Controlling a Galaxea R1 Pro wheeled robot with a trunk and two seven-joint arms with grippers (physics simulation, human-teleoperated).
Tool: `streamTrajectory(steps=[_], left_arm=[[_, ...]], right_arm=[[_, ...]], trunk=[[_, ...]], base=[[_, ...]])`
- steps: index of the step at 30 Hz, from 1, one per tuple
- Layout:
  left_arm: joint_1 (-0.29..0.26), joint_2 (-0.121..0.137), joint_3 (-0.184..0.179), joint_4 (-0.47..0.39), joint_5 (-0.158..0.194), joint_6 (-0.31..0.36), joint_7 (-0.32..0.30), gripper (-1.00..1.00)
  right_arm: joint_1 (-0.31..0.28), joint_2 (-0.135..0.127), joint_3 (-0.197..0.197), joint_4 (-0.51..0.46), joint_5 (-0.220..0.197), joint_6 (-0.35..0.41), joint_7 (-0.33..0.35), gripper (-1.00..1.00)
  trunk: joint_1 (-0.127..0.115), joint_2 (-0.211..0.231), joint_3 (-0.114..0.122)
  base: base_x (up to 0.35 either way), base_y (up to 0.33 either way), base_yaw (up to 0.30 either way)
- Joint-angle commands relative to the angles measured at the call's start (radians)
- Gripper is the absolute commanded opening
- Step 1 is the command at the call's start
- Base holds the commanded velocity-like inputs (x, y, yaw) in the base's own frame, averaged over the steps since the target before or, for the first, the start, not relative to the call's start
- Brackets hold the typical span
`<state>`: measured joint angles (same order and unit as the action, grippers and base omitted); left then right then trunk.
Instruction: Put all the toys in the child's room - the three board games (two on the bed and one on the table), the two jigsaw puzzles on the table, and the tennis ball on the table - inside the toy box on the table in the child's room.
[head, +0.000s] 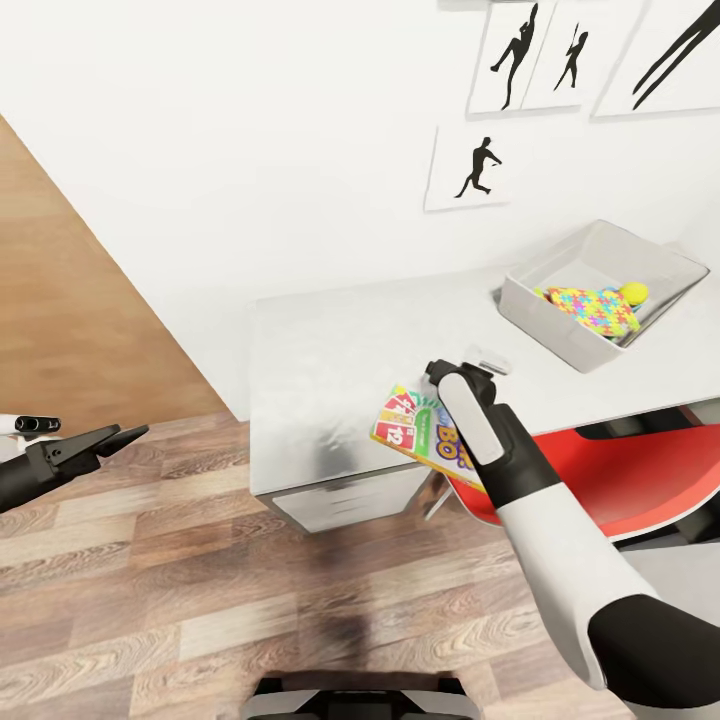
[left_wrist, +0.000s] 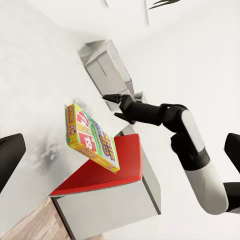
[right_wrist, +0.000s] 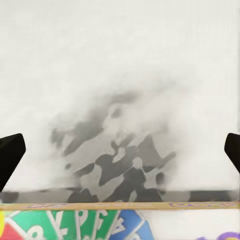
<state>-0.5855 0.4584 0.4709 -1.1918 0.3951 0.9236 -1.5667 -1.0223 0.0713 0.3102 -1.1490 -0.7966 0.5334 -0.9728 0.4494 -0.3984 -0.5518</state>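
The white-green-red Skip-Bo board game (head: 422, 428) lies tilted over the front edge of the table (head: 330, 370), partly under my right wrist. My right gripper (head: 468, 362) hovers just above and beyond it, open, and nothing is between its fingers (right_wrist: 10, 155). The left wrist view shows the carton (left_wrist: 92, 137) apart from the open right gripper (left_wrist: 113, 106). At the table's far right, the toy box (head: 560, 338) holds a jigsaw puzzle (head: 595, 308) and the tennis ball (head: 633, 292). My left gripper (head: 105, 440) is open over the floor, far to the left.
A red-and-white swivel chair (head: 620, 480) stands under the table's right part, right below the carton. A drawer unit (head: 340, 500) sits under the table's left end. Silhouette prints (head: 478, 165) hang on the white wall. Wood-plank floor (head: 200, 600) spreads in front.
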Motion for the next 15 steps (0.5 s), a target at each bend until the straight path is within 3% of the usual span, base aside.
streamTrajectory(steps=[1, 15], left_arm=[[-0.001, 0.000, 0.000, 0.000, -0.001, 0.011, -0.004, 1.00], [-0.001, 0.000, 0.000, 0.000, -0.001, 0.011, -0.004, 1.00]], right_arm=[[0.000, 0.000, 0.001, -0.014, -0.005, 0.012, -0.014, 1.00], [0.013, 0.001, 0.004, -0.278, -0.009, 0.140, -0.075, 1.00]], trunk=[[0.001, -0.002, -0.001], [0.001, -0.002, -0.001]], base=[[0.000, 0.000, 0.000], [0.000, 0.000, 0.000]])
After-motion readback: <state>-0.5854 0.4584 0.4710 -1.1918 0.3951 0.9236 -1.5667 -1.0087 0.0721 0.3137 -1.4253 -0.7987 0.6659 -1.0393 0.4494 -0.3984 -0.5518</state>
